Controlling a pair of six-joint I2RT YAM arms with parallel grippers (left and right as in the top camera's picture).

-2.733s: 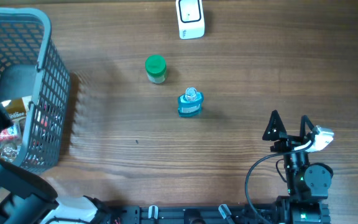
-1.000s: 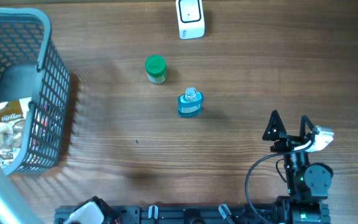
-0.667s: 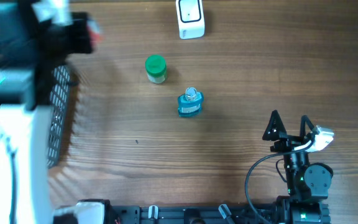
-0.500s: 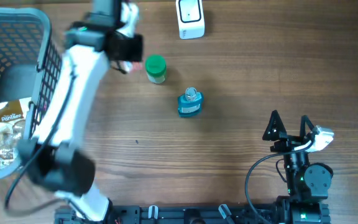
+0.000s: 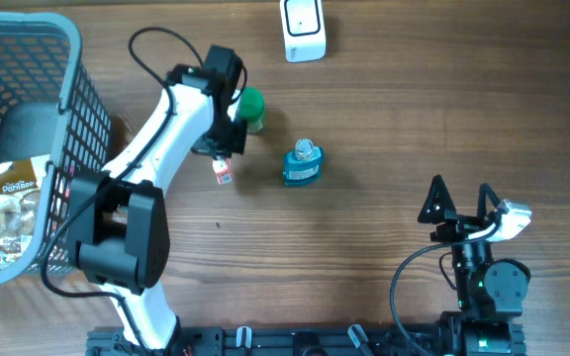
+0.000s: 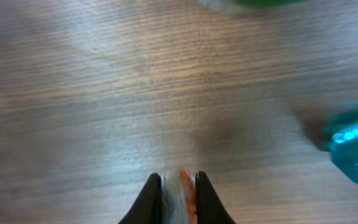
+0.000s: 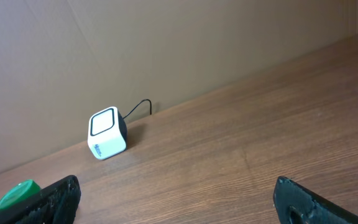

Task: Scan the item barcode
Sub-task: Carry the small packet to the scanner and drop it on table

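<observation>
L fingers (image 6: 151,202) pinch thin red-white packet (image 6: 183,188) over grainy wood tbl (image 6: 92,93).

Left end effector (image 5: 223,156) over desk (image 5: 384,267), pinching small red-and-white item (image 5: 224,172), just beside green-lidded jar (image 5: 249,107). Blue bottle (image 5: 303,164) near. White scanner (image 5: 303,28) at far edge. Right end effector (image 5: 460,203) spread wide, well apart. Grey basket (image 5: 77,129) at left.

Grey mesh basket (image 5: 85,138) at far left holds a snack bag (image 5: 3,193); green-lidded jar (image 5: 253,104) near blue bottle (image 5: 303,164), mid-table.
</observation>
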